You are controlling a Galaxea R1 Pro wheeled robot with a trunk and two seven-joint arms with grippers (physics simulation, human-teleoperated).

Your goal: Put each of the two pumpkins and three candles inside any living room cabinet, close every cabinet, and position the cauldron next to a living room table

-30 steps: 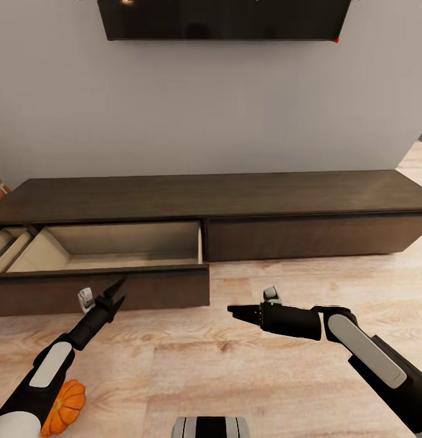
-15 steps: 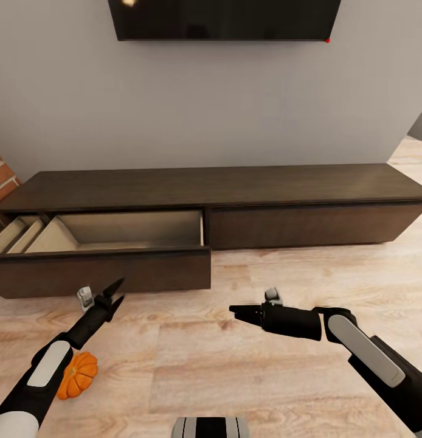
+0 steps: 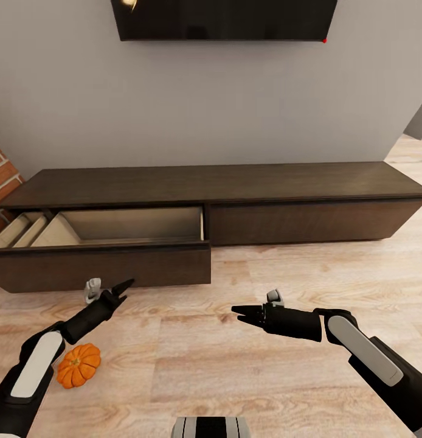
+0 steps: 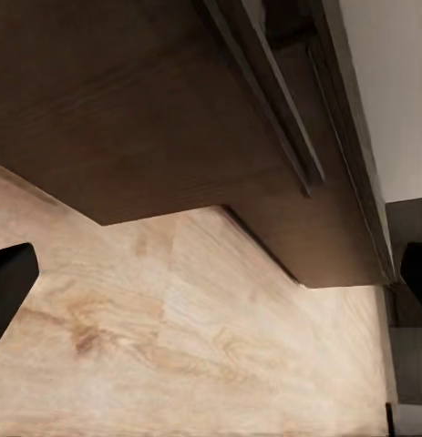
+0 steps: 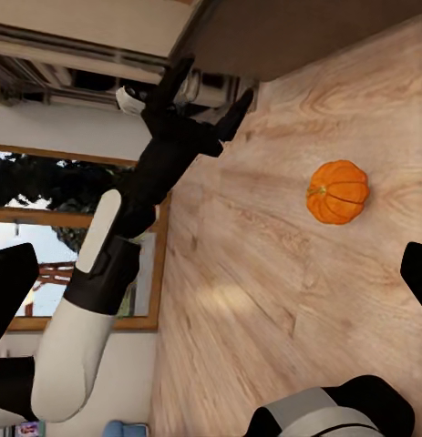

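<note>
At the lower left of the head view our left arm reaches forward over the wood floor (image 3: 247, 377), and just beside its forearm a pumpkin (image 3: 79, 365) sits on the boards, apart from any finger. Our left gripper (image 3: 121, 288) hangs a little farther on, its fingers spread and holding nothing, their tips close to the drawer front. Right of center, our right gripper (image 3: 240, 312) points toward the left of the frame; its fingers are spread open and empty. From the right wrist we see the pumpkin (image 5: 337, 191) lying alone on the floor, well apart from the left gripper (image 5: 211, 89). Beyond both grippers stands the cabinet (image 3: 235, 185), its left drawer (image 3: 101, 267) pulled out with a pale inside, its right front flush. On the grey wall (image 3: 223, 103) above hangs a TV (image 3: 223, 18).
</note>
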